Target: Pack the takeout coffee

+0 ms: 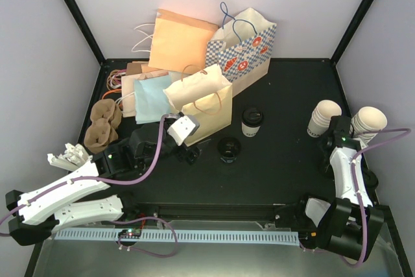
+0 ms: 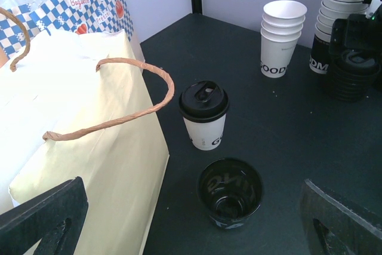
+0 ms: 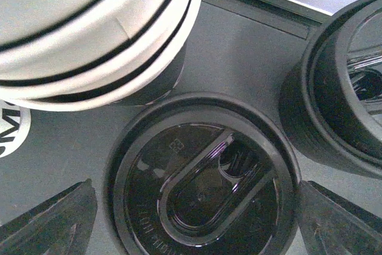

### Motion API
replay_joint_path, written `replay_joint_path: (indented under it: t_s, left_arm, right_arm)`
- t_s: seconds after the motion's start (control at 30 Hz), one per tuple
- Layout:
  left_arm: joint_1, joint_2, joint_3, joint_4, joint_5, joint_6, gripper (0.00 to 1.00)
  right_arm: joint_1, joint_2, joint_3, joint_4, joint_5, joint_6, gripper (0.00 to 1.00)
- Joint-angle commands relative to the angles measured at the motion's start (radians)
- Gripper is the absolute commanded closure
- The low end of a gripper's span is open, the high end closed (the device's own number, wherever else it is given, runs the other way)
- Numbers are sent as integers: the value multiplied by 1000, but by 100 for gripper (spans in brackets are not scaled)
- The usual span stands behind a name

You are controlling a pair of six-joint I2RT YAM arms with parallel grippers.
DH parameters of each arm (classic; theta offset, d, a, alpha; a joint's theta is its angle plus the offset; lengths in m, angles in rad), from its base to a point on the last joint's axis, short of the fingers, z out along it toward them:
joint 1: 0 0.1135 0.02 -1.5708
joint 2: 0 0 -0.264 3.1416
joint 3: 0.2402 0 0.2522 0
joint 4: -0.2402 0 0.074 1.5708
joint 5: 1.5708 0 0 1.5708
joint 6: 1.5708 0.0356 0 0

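The takeout coffee [image 1: 252, 122], a cream-white cup with a black lid, stands upright on the black table just right of the cream paper bag [image 1: 209, 104]. It shows in the left wrist view [image 2: 204, 116] beside that bag [image 2: 77, 147]. My left gripper [image 1: 189, 155] is open and empty, high above the table by the bag's front corner, well short of the coffee. Its fingers [image 2: 48, 219] frame a lidless black cup [image 2: 230, 192]. My right gripper [image 1: 331, 157] is at the far right, open, its jaws on either side of a loose black lid [image 3: 200, 183].
The lidless black cup [image 1: 229, 149] stands in front of the coffee. Two stacks of lidless cream cups [image 1: 323, 118] [image 1: 368, 123] and a second lid stack [image 3: 349, 82] crowd the right arm. More bags, among them a checkered one [image 1: 243, 53], and brown cup carriers [image 1: 104, 124] lie behind and to the left.
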Motion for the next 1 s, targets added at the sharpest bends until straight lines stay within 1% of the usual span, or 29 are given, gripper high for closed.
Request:
replay_joint_path:
  t_s: [0.0, 0.17, 0.27, 0.43, 0.67, 0.97]
  left_arm:
    - [6, -22, 0, -1, -13, 14, 1]
    - [6, -27, -2, 1, -15, 14, 1]
    - [6, -30, -3, 0, -15, 15, 1]
    - [6, -31, -5, -1, -15, 15, 1]
    - [6, -36, -10, -1, -15, 15, 1]
    - [6, -31, -8, 1, -12, 15, 1]
  right_arm:
    - [-6, 5, -21, 26, 0, -2, 7]
    - [-6, 7, -28, 30, -8, -1, 8]
    - [-6, 3, -24, 25, -9, -1, 15]
    - [-6, -9, -17, 18, -7, 0, 19]
    - [-6, -14, 0, -4, -13, 3, 21]
    - [-6, -62, 24, -41, -10, 4, 22]
